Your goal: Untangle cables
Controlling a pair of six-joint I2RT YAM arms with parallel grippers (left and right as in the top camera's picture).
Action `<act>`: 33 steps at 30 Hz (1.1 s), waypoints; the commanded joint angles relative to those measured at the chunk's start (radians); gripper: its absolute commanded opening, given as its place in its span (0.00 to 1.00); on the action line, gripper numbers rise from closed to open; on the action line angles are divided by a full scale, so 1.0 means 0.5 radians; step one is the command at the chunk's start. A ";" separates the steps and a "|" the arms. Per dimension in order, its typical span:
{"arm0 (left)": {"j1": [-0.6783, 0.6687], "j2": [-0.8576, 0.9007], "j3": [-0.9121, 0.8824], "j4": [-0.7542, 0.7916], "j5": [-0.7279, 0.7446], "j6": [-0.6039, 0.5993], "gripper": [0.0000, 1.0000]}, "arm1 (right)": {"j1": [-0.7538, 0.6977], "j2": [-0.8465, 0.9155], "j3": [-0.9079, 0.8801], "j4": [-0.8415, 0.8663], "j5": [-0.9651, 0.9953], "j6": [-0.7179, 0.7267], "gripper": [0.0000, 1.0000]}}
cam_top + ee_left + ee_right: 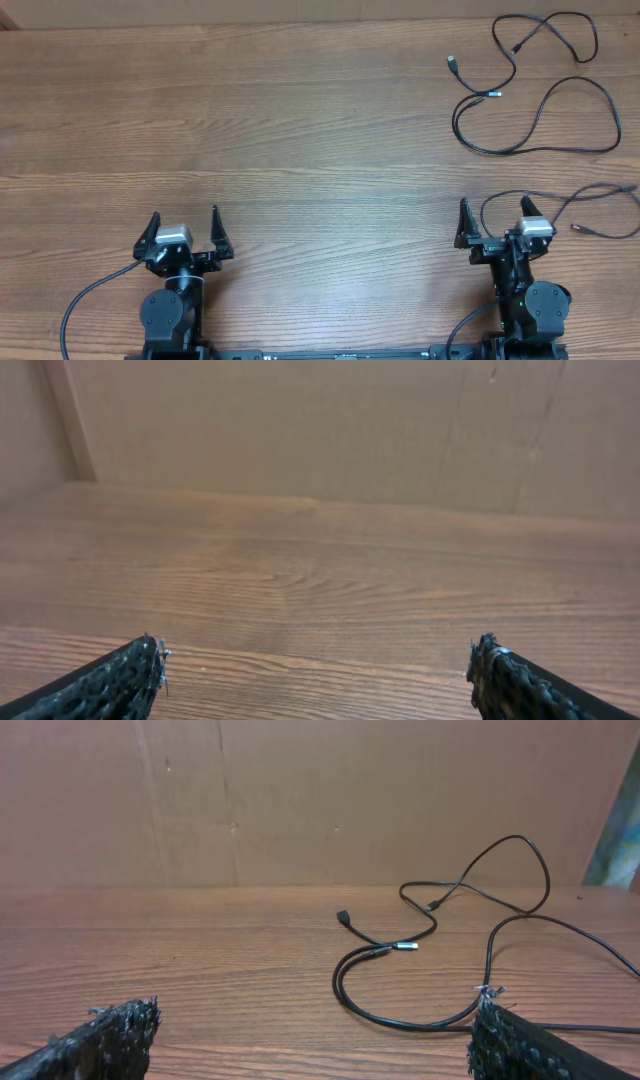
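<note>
Nearest me, at the table's (300, 130) front edge, I see the left hand (185, 213) spread fully wide, gripping nothing, bare wood between its fingers; the right hand (494, 205) is equally wide and empty; one cable (578, 229) curls close by its right finger, whether touching I cannot tell; farther off, the other cables (494, 95) lie as loose crossing loops in the far right corner.
</note>
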 commanded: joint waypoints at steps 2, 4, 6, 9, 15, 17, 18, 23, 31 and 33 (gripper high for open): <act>-0.011 -0.024 -0.007 -0.013 0.064 0.195 1.00 | 0.001 -0.020 -0.020 0.012 0.011 0.011 1.00; -0.011 -0.024 -0.007 -0.012 0.062 0.186 1.00 | 0.001 -0.020 -0.020 0.012 0.011 0.011 1.00; -0.011 -0.024 -0.007 -0.009 0.027 0.144 1.00 | 0.001 -0.020 -0.020 0.012 0.011 0.011 1.00; -0.011 -0.024 -0.008 -0.007 0.009 0.124 0.99 | 0.001 -0.020 -0.020 0.012 0.011 0.011 1.00; -0.011 -0.024 -0.008 -0.004 -0.030 -0.064 0.99 | 0.001 -0.020 -0.020 0.012 0.011 0.011 1.00; -0.011 -0.024 -0.008 -0.002 -0.037 -0.092 0.99 | 0.001 -0.020 -0.020 0.012 0.011 0.011 1.00; -0.011 -0.024 -0.008 -0.002 -0.036 -0.087 0.99 | 0.001 -0.020 -0.020 0.012 0.011 0.011 1.00; -0.011 -0.024 -0.008 -0.009 0.037 0.127 1.00 | 0.001 -0.020 -0.021 0.012 0.011 0.011 1.00; -0.011 -0.024 -0.008 -0.003 0.053 0.127 1.00 | 0.001 -0.020 -0.020 0.012 0.011 0.011 1.00; -0.011 -0.024 -0.008 -0.002 0.048 0.127 1.00 | 0.001 -0.020 -0.020 0.012 0.011 0.011 1.00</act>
